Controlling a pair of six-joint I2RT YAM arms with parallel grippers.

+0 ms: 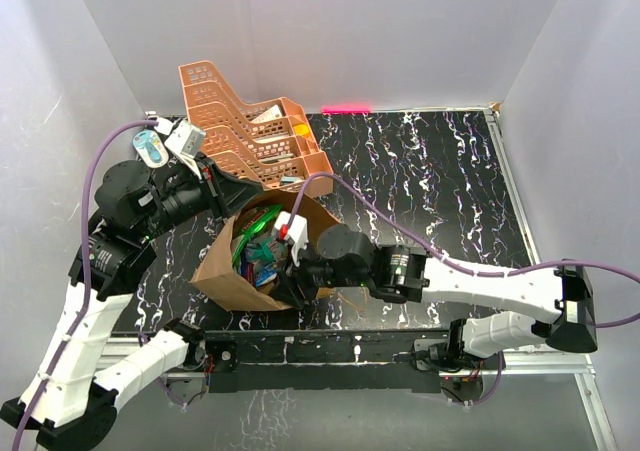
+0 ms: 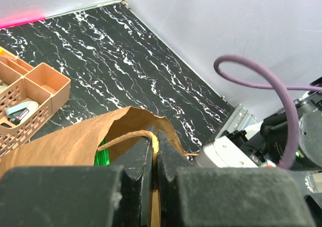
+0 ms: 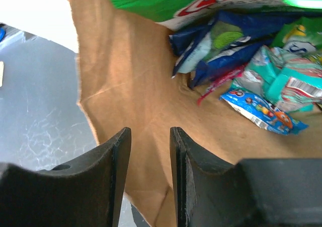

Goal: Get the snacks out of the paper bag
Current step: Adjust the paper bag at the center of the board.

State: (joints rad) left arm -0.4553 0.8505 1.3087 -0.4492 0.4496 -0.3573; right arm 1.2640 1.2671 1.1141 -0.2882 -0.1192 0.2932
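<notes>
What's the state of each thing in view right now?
paper bag: upright, mouth open, loaded.
green chip bag: inside the bag, against a side wall.
small snack packets: piled inside the bag, none out.
left gripper: shut on the twine handle.
right gripper: at the bag mouth, jaws narrowly apart; grip unclear.
orange tray rack: upright, holding oddments.

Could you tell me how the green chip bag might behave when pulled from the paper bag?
The green chip bag has glossy, crinkled foil, so it is probably floppy and slippery. Large yet thin-walled, it is likely light. The smaller packets against it may shift.
</notes>
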